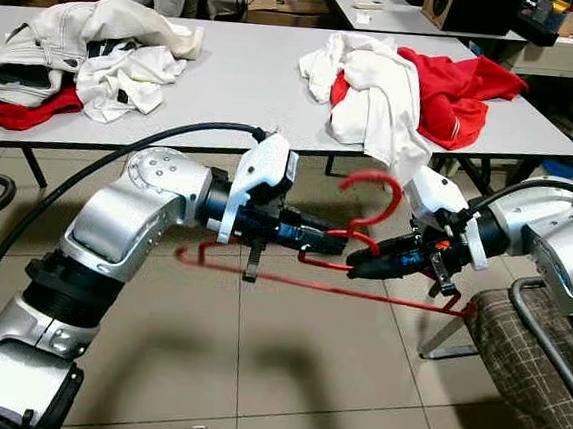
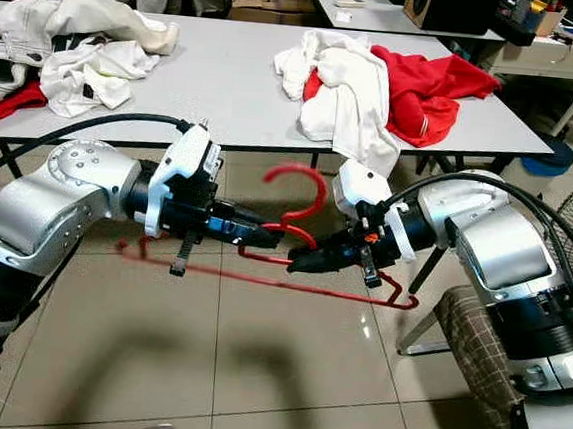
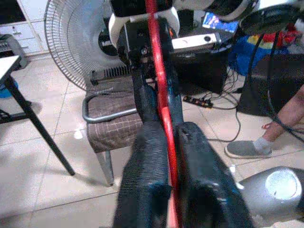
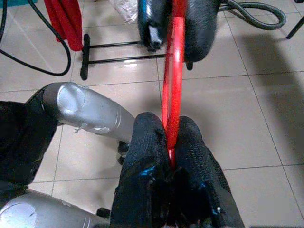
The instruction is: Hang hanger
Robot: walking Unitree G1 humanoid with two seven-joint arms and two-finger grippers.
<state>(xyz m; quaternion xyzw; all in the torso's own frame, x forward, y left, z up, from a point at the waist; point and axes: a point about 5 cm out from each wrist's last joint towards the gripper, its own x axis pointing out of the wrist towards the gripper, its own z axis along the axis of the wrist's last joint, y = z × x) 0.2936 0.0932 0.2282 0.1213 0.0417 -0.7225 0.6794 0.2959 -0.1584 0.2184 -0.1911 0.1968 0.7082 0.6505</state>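
Note:
A red wire hanger (image 1: 380,295) hangs in the air between my two arms, above the tiled floor and in front of the table. Its hook (image 1: 381,195) curls upward and its long bottom bar runs from left to right. My left gripper (image 1: 336,246) is shut on the hanger near the neck, the red wire pinched between its black fingers (image 3: 190,156). My right gripper (image 1: 355,269) faces it from the right and is also shut on the same wire (image 4: 172,104), fingertips nearly touching the left ones.
A grey table (image 1: 268,82) behind holds a white and red clothes pile (image 1: 398,84) and another pile (image 1: 80,51) at the left. A checked chair (image 1: 534,367) stands at my right. A fan (image 3: 76,38) and a person's foot (image 3: 247,148) appear in the left wrist view.

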